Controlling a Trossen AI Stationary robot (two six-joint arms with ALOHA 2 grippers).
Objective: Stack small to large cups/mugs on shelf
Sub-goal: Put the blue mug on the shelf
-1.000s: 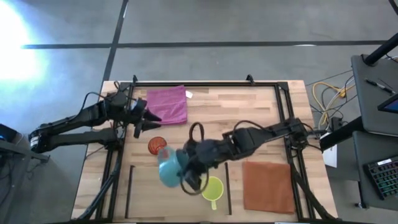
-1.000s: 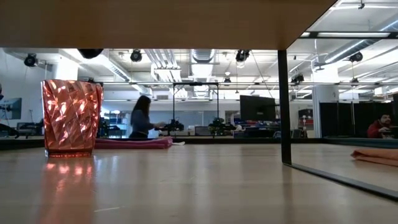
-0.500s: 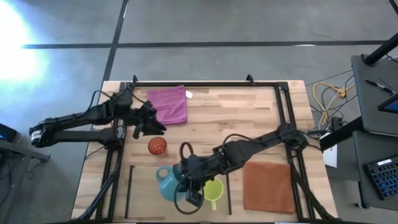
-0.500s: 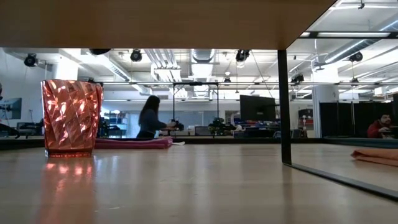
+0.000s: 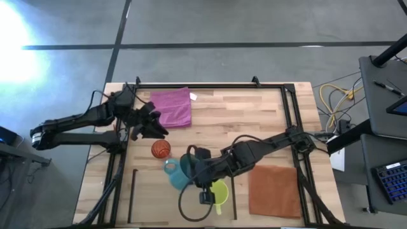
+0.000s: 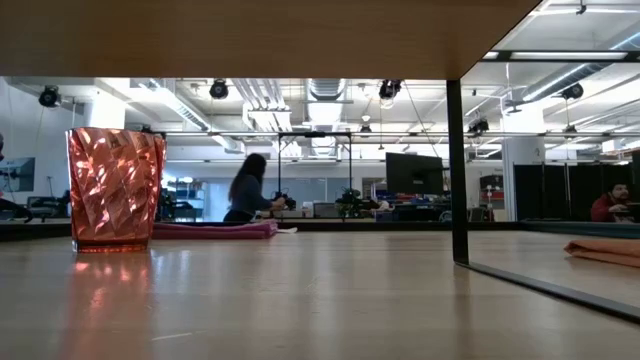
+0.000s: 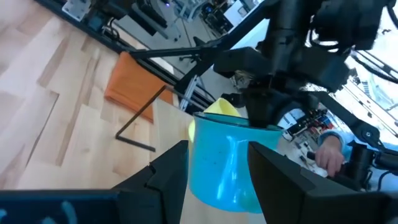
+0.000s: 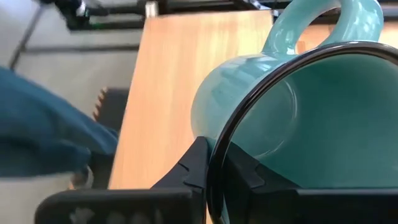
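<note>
While my left claw (image 5: 154, 125) hovers with fingers apart beside the magenta cloth (image 5: 172, 107), the red-orange cup (image 5: 160, 149) stands just below it, showing nothing inside. My right claw (image 5: 191, 170) is clamped on the rim of the teal mug (image 5: 177, 174), empty inside; half a second ago it hung higher. Beside it sits the yellow mug (image 5: 218, 193), with bare worktop (image 5: 241, 117) beyond.
</note>
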